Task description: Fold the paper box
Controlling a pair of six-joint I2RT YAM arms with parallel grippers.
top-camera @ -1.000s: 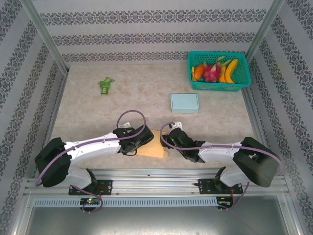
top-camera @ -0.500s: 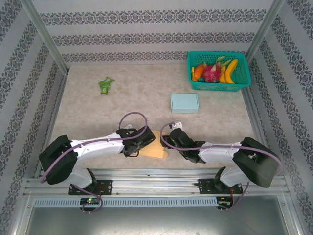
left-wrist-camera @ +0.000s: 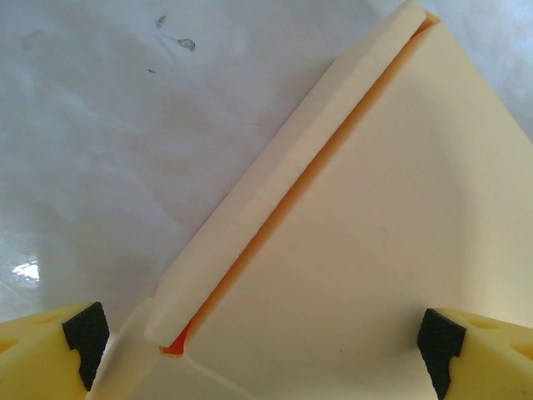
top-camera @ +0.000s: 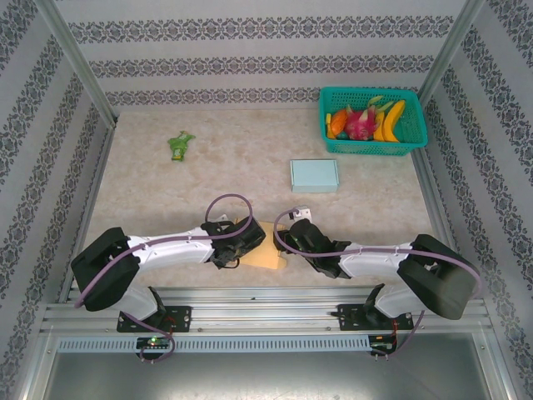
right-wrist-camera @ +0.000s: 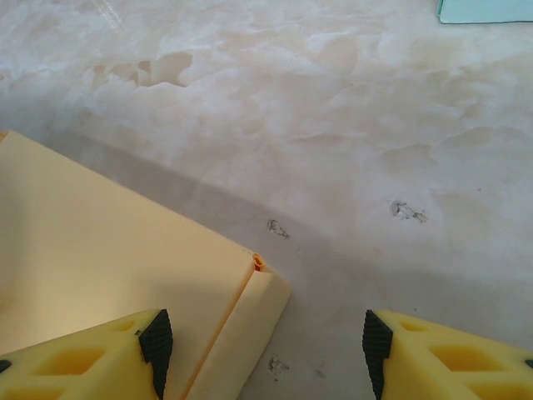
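When folding the raised side flap of the pale yellow paper box, best to pin the flat panel with one claw and push the flap over along its crease. Best done slowly, so as not to slide the sheet off the near edge of the counter. Lying at the middle of that near edge, between both arms. Left claw: spread wide, straddling flap and panel, gripping nothing; contact unclear. Right claw: likewise spread, straddling the box's corner, empty.

Two arms, two boxes, one basket
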